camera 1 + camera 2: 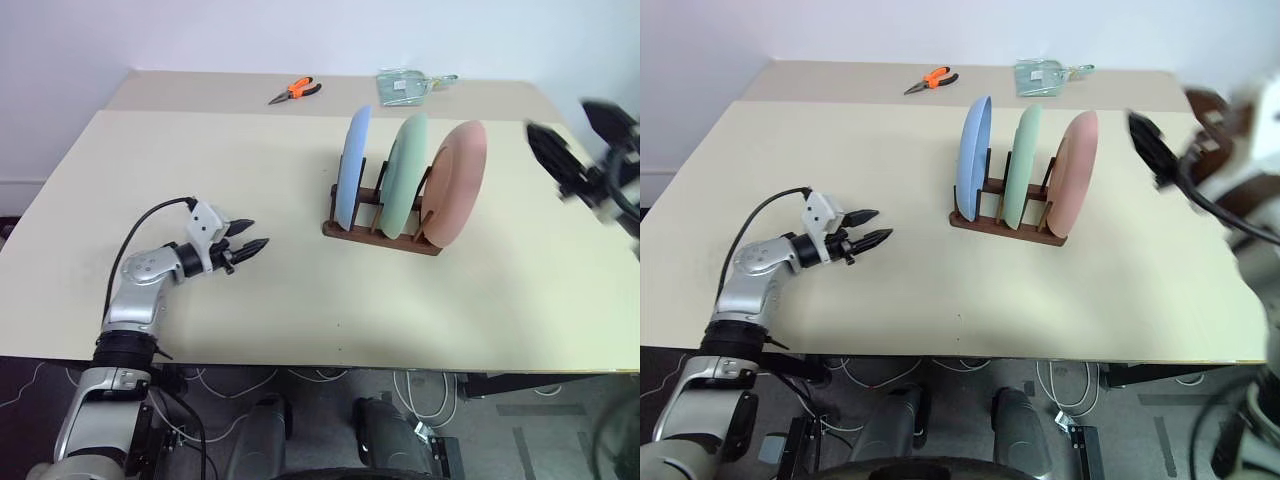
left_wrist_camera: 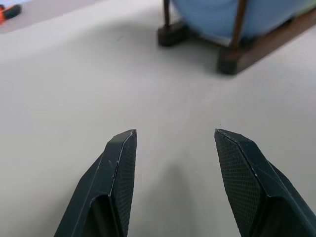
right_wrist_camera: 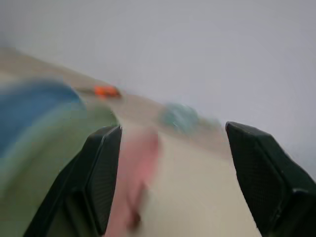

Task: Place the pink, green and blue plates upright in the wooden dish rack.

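Wooden dish rack (image 1: 383, 232) held the blue plate (image 1: 352, 166), green plate (image 1: 405, 174) and pink plate (image 1: 455, 181) upright. They looked stiff, smooth, breakable; rims suited gripping. Left hand (image 1: 249, 238) and right hand (image 1: 1148, 146), beside the rack, were part open, empty.

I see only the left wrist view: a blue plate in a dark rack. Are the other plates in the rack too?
Observer: Yes. The green plate and the pink plate stand upright in the wooden dish rack, beside the blue plate.
Operator: Is the right tool holding anything?
Observer: No. The right tool is open and empty, off to the right of the rack.
Operator: What else lies on the table?
Observer: Orange pliers near the far edge.
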Available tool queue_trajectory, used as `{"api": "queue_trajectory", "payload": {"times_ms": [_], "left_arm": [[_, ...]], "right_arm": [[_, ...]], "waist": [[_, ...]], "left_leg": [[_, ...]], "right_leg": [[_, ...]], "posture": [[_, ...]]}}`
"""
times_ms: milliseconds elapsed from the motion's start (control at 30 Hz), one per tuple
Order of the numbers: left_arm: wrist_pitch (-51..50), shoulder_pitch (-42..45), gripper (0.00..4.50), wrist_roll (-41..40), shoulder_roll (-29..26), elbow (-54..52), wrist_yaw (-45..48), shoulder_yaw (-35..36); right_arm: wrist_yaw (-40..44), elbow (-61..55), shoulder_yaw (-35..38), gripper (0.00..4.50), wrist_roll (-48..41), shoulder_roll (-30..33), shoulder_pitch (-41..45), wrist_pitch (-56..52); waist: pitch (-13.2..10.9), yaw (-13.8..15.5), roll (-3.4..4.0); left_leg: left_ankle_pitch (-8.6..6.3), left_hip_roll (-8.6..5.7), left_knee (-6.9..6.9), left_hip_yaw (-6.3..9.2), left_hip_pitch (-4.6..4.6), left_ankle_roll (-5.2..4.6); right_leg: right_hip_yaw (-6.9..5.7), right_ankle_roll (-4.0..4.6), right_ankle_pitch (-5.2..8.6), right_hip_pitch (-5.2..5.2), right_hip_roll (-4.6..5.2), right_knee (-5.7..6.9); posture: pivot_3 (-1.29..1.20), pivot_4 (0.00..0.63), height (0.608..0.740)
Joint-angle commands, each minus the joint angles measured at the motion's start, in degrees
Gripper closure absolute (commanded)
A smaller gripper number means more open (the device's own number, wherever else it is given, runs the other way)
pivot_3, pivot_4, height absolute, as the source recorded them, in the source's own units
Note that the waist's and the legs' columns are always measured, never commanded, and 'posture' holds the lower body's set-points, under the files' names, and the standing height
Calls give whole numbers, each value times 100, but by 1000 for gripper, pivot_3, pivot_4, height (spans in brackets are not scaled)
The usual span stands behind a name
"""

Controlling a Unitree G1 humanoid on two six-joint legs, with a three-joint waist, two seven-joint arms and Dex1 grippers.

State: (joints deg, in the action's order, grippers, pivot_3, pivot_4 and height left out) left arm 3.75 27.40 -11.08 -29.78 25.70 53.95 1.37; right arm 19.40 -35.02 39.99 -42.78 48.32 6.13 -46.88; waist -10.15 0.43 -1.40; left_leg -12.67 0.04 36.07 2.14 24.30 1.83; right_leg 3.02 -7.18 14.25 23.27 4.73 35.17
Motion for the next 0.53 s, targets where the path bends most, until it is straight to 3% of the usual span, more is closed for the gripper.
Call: {"api": "queue_trajectory", "payload": {"times_ms": [33,67,200,533], "left_arm": [[334,94,1948,64,-74,185,67,35],[327,86,1948,56,-55,157,58,25],[299,3,1948,26,-98,99,209,-18],[-41,-414,1948,-70,-50,-530,227,-28]], "right_arm": [[887,-372,427,1091,301,-144,-1304,395],[1080,-300,339,1091,437,-209,-1668,566],[1150,245,-636,13,1366,-485,-2314,1324],[1182,821,-1044,13,1924,-766,-1795,2228]], "waist": [[0,-7,0],[0,-16,0],[0,-119,-1],[-1,-83,4]], "left_leg": [[0,3,1,-2,-5,0],[0,5,0,-3,-6,0],[-1,8,11,-16,-10,2],[-1,11,6,-19,-8,3]], "right_leg": [[1,2,1,-4,-1,0],[1,4,2,-6,-2,-2],[10,7,2,-11,-1,-2],[12,6,1,-6,-2,-3]], "posture": [[0,150,732],[0,150,732],[0,150,732],[0,150,732]]}}
